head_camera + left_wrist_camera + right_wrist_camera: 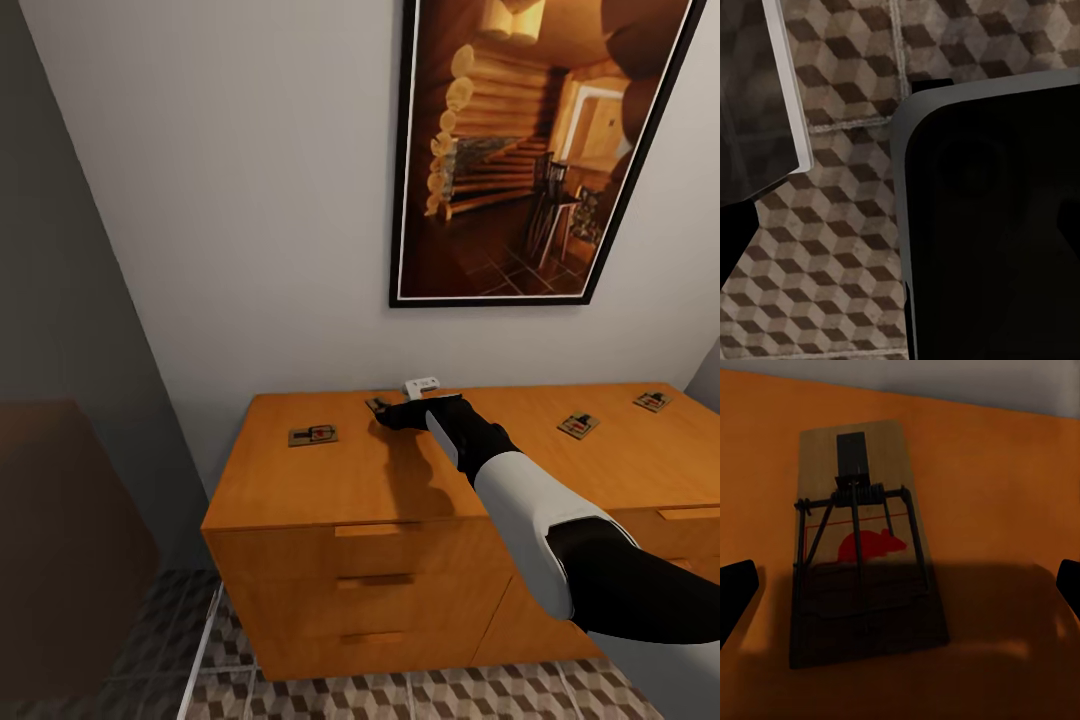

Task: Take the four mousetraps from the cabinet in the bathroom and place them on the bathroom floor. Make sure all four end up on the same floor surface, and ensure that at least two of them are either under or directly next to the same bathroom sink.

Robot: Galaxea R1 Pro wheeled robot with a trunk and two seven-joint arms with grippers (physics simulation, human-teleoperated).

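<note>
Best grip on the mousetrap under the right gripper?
Come straight down from above and pinch the wooden base's two long edges. The mousetrap lies flat on the cabinet top, spring wire on its face, and the open right gripper straddles it.

Head view evenly lit, slightly soft render; left wall shaded grey. Arm casts dark shadow on cabinet [330, 480] top. Right wrist view dim, mousetrap [862, 547] half shadowed.

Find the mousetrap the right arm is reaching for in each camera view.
Head view: mousetrap on the cabinet top, just past the right gripper.
Right wrist view: mousetrap centre frame, between the open fingers.
Left wrist view: not in it.
Shared landmark: the orange cabinet top.
</note>
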